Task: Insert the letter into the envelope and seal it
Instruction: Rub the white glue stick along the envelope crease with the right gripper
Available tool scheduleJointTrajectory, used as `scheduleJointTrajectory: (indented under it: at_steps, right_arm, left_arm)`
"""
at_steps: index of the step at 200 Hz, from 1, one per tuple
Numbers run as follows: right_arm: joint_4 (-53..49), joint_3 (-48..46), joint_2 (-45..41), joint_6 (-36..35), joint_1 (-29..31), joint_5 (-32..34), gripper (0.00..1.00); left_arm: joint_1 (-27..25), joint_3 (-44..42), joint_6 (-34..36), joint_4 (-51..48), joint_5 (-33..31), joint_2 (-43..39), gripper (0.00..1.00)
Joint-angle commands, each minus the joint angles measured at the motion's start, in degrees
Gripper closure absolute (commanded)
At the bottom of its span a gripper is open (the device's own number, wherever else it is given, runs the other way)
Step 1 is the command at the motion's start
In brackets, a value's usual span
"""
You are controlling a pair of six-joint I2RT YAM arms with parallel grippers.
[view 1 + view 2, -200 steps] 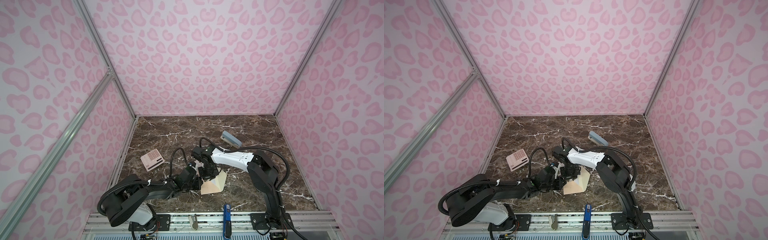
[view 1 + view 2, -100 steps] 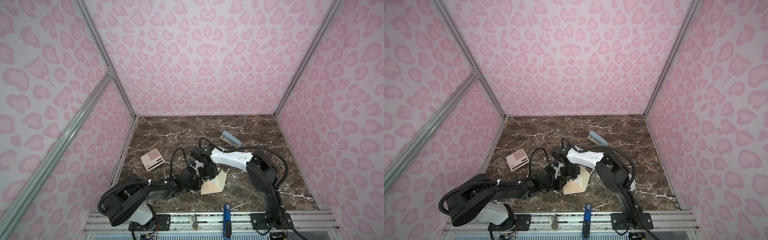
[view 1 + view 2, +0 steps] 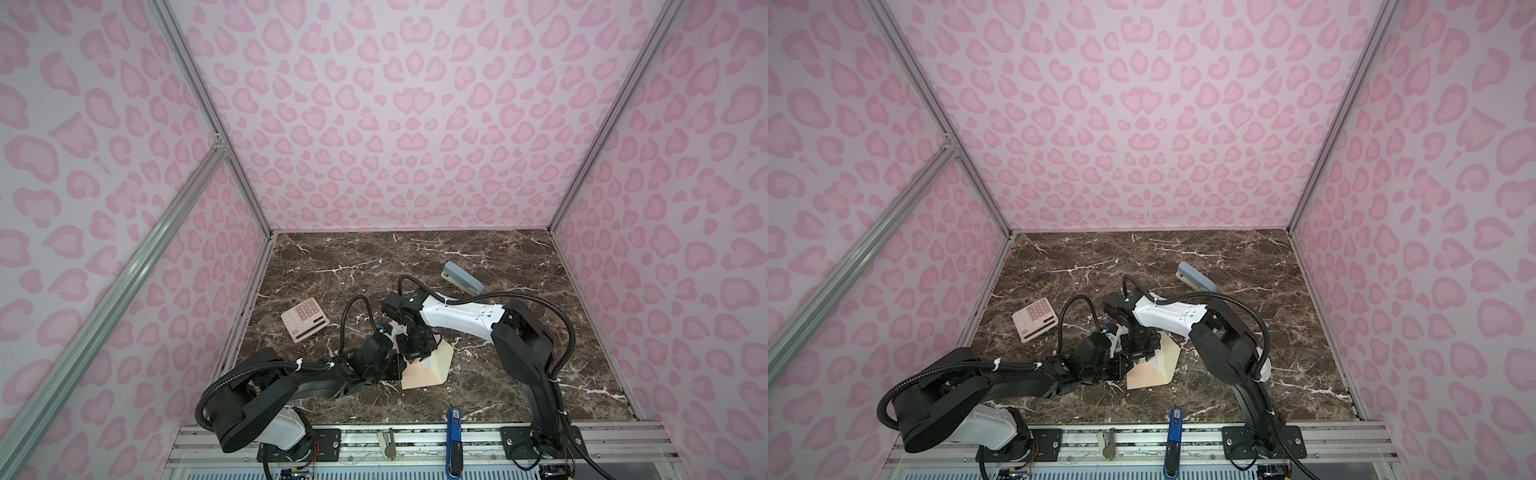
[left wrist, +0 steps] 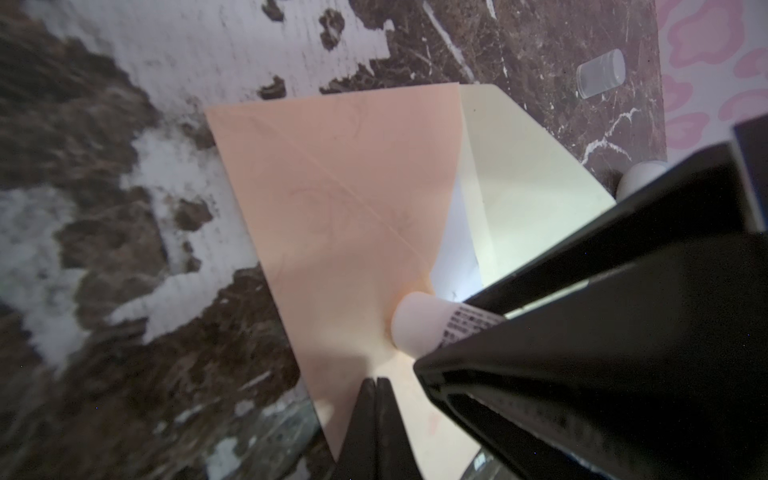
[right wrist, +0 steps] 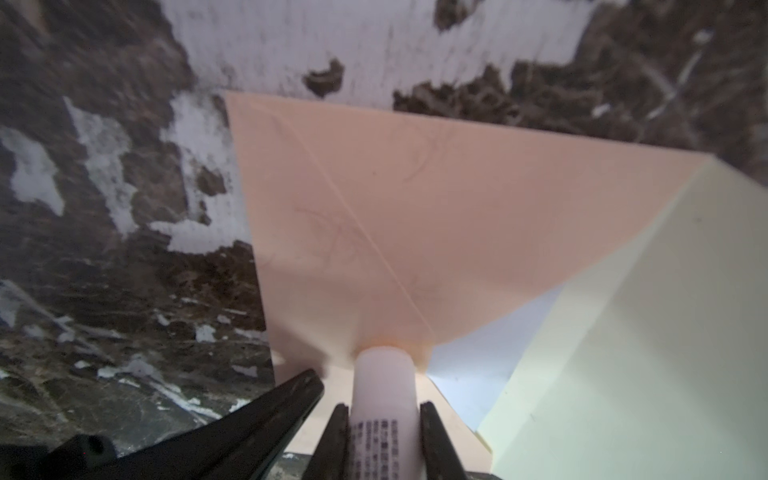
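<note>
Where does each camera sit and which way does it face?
Top views: high above the front edge, looking down at the brown marble tabletop; both arms show, meeting over the peach-orange paper envelope.
Right wrist: on the right arm, looking along the right gripper, shut on a white cylindrical glue stick pressing the envelope.
Left wrist: on the left arm, looking along the shut left gripper at the envelope; the right gripper intrudes.
Shared: both wrist views show the open cream flap and white paper letter inside.

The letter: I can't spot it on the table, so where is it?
In both wrist views the letter shows as a white sliver inside the mouth of the envelope, beside its open cream flap; the envelope lies front-centre on the table.
</note>
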Motion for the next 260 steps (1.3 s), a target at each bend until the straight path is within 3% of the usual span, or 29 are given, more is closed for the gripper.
scheduleJointTrajectory:
  at_steps: [1, 260]
  right_arm:
    - [-3.38, -1.23, 1.77, -0.46, -0.17, 7.05, 0.96]
    - [-3.12, -0.36, -3.45, -1.1, -1.08, 4.71, 0.97]
  left_arm:
    - [0.03, -0.2, -0.47, -3.2, 0.06, 0.07, 0.96]
    - [0.05, 1.18, 0.18, -4.96, 1.46, 1.4, 0.96]
